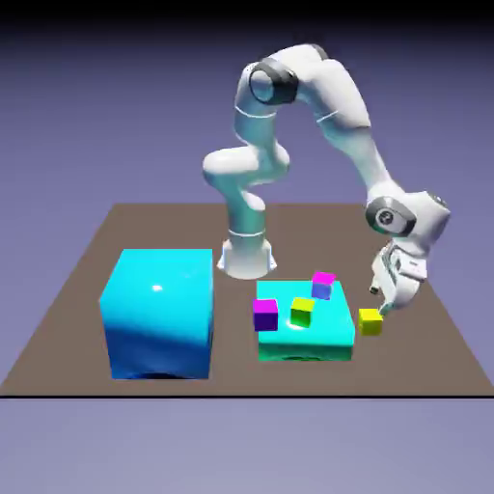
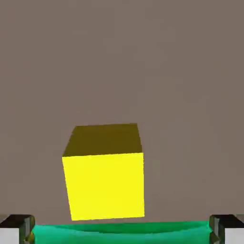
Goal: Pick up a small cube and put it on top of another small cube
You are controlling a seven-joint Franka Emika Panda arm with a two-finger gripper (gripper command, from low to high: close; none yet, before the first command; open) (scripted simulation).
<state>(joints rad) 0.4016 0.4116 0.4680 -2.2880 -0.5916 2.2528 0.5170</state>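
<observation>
Nearest the exterior camera stands a large cyan block (image 1: 157, 314) on the brown bench (image 1: 68, 289), toward the exterior view's left, its front face close to the bench's near edge. Beside it, toward the exterior view's right, lies a low, flat teal-green slab (image 1: 328, 333) that carries three small cubes on its top: a magenta cube (image 1: 265, 314) at the slab's near-left corner, a yellow-green cube (image 1: 303, 311) just beside it toward the middle, and a purple cube with a pink top (image 1: 322, 285) farther back. No walled container shows anywhere; the slab serves only as a raised platform. Just off the slab's right edge, on the bare bench, sits a small yellow cube (image 1: 370, 320), apart from the other three. Above and slightly behind that yellow cube hangs the gripper (image 1: 384, 301), its fingers (image 1: 388, 307) pointing down toward it without touching. In the hand view the yellow cube (image 2: 105, 183) fills the lower middle, resting on the bench (image 2: 119, 57), with a strip of the teal-green slab (image 2: 119, 231) along the bottom edge. The two grey fingers (image 2: 16, 228) show at the bottom corners, spread wide apart, with nothing pinched between them. Farther back the white arm (image 1: 338, 106) arches up and over to its base (image 1: 247, 256), which stands behind the slab near the bench's far side.
</observation>
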